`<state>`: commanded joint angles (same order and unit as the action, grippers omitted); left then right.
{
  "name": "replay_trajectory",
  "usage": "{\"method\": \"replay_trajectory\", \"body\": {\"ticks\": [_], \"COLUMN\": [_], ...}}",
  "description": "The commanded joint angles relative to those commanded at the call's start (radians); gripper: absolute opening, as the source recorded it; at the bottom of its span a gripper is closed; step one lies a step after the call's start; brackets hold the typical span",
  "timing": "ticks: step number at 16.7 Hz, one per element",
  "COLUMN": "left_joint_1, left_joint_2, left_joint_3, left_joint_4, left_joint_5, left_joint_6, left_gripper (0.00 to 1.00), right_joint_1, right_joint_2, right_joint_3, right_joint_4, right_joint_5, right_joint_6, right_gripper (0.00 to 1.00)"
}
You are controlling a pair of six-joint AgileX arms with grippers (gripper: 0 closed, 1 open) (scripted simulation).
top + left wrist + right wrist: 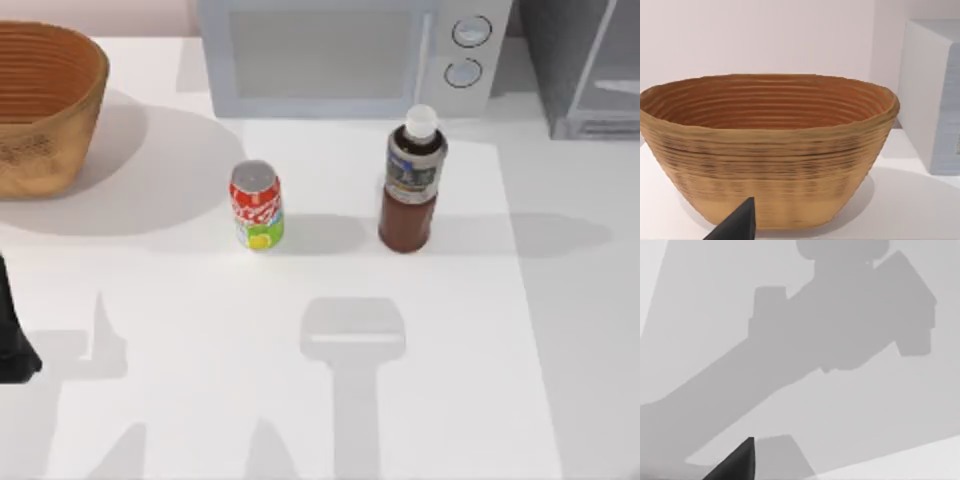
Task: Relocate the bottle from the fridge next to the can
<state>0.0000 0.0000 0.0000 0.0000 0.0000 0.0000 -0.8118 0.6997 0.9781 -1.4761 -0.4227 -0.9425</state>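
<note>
Two task items stand mid-bench, upright: bottle (411,180) near can (257,205), apart. Fridge (585,65) at far right corner. Left wrist faces basket (767,150). My end effectors' state: both empty.

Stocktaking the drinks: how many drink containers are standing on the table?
2. The can stands mid-table; the bottle stands apart to its right, before the microwave. The basket's inside is partly hidden.

White tabletop (560,330) under bright light, crossed by soft grey shadows; pale wall (765,35) behind; microwave (340,55) at back
</note>
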Motion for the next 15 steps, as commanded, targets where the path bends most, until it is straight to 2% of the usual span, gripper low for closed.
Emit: {"method": "replay_trajectory", "body": {"ticks": [9,12,15], "left_joint_1": [0.0,0.0,0.0], "left_joint_2": [0.0,0.0,0.0], "left_joint_3": [0.0,0.0,0.0], "left_joint_4": [0.0,0.0,0.0], "left_joint_5": [0.0,0.0,0.0], "left_joint_6": [0.0,0.0,0.0], "left_gripper": [1.0,1.0,1.0], "right_joint_1": [-0.713,-0.879,-0.978], "right_joint_2": [0.803,0.99,1.1], "right_joint_3": [0.257,0.317,0.353], "right_joint_4": [-0.016,-0.019,-0.02], "right_joint_5": [-0.367,-0.455,-0.509], "right_joint_6": [-0.795,-0.982,-1.093], "right_gripper": [1.0,1.0,1.0]}}
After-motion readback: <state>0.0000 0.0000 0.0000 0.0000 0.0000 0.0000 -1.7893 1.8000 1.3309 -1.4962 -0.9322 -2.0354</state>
